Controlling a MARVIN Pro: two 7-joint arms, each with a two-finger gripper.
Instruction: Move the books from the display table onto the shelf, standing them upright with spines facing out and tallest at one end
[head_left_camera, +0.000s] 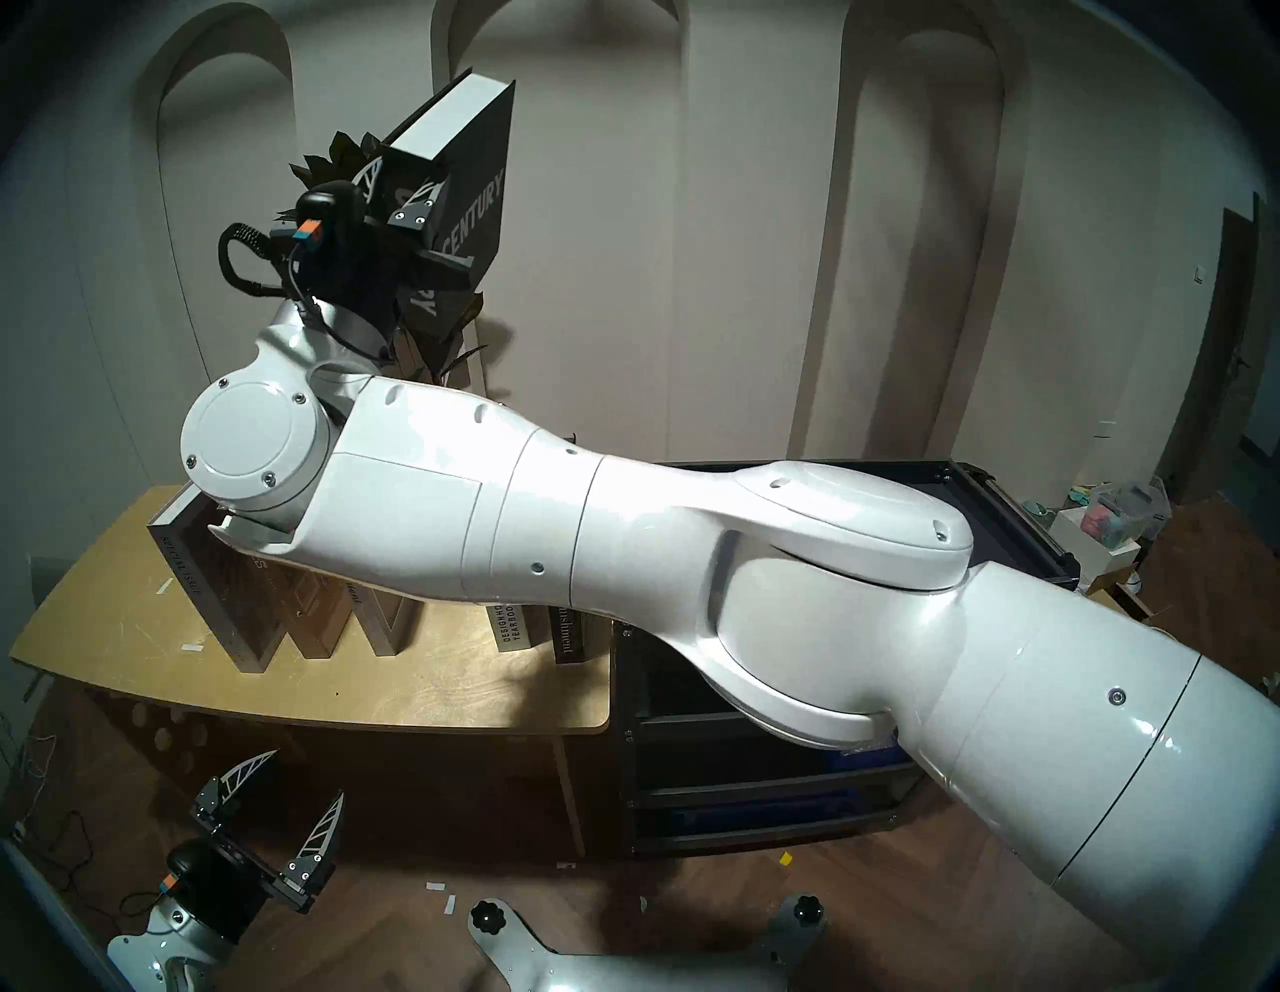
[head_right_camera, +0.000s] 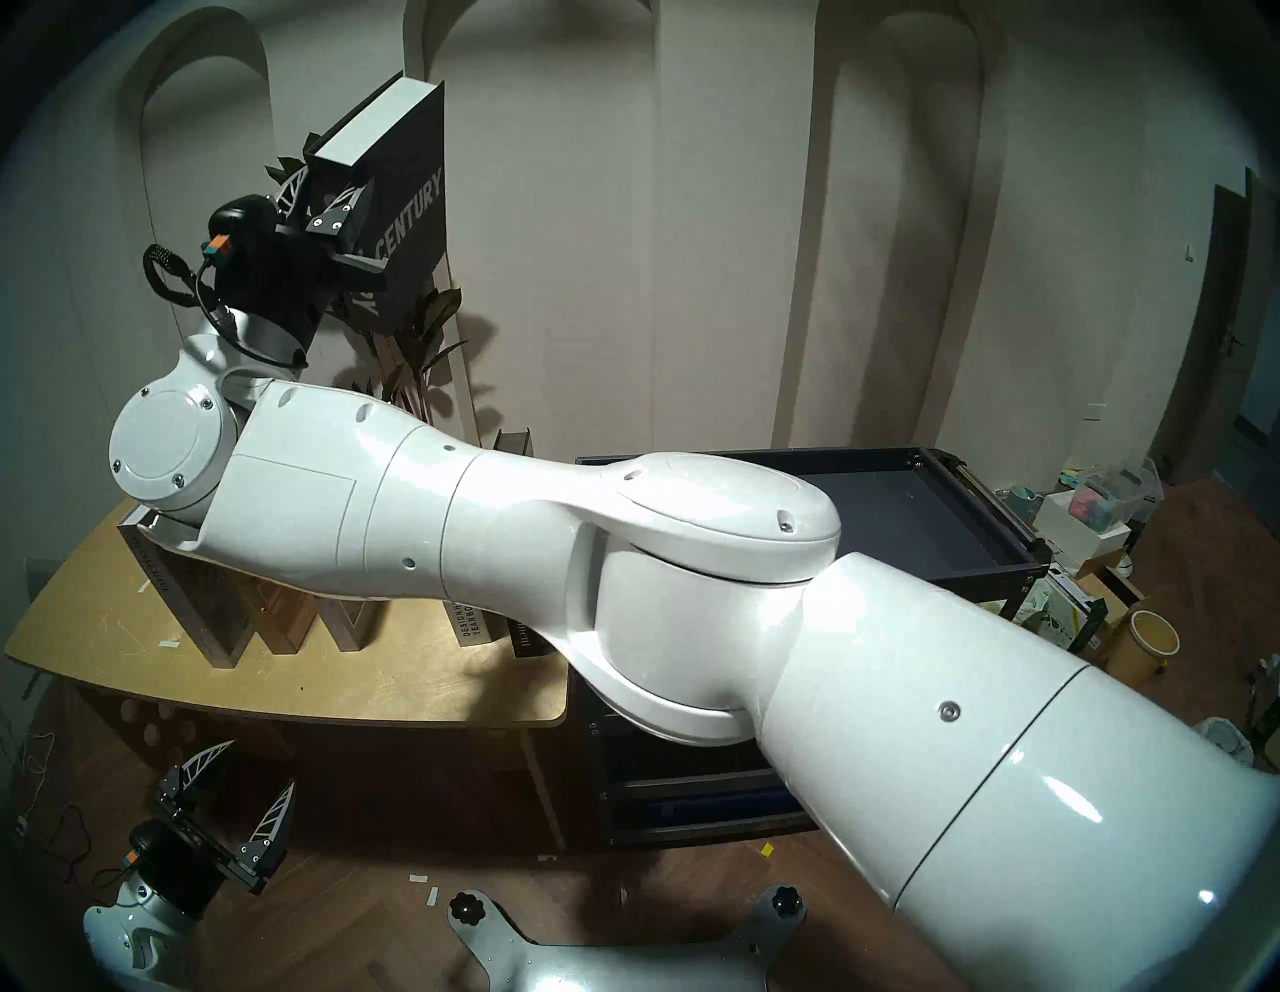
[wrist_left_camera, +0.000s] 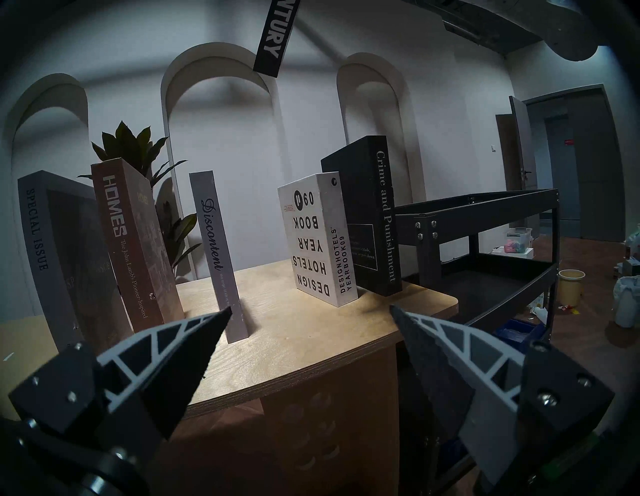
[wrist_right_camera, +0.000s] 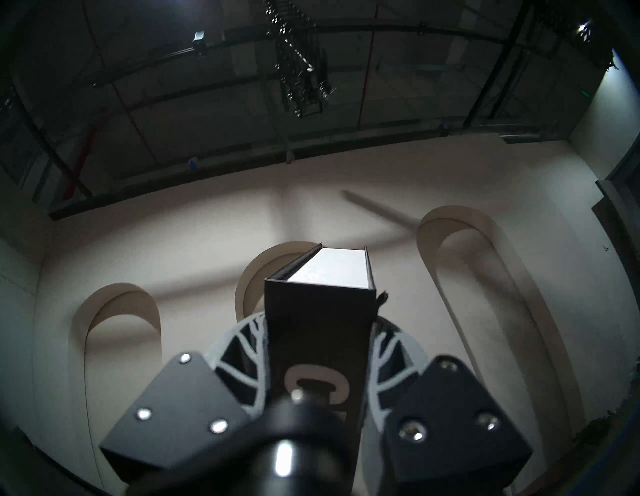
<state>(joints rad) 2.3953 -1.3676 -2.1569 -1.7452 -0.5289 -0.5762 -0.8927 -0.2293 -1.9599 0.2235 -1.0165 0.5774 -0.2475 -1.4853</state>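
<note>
R gripper (head_left_camera: 402, 187) clamped on the black "Century" book (head_left_camera: 478, 159), held high above the display table (head_left_camera: 443, 679) far edge, long axis tilted, page edges up; the shelf (head_left_camera: 997, 499) lies to its right, touching the table's right edge, tray top looks bare; so carry goes right and down, rotating upright; plant (wrist_left_camera: 138, 145) behind. L gripper (wrist_left_camera: 308, 325) wide open, empty, below table's front edge; five bks remain on table.

Light plywood bench (wrist_left_camera: 311, 350), five books standing upright on it: Special Issue (wrist_left_camera: 38, 239), Homes (wrist_left_camera: 117, 221), Discontent (wrist_left_camera: 216, 242), Design Hotels Yearbook (wrist_left_camera: 311, 242), Crime and Punishment (wrist_left_camera: 384, 214) nearest the black shelf (wrist_left_camera: 485, 207) beside the bench
</note>
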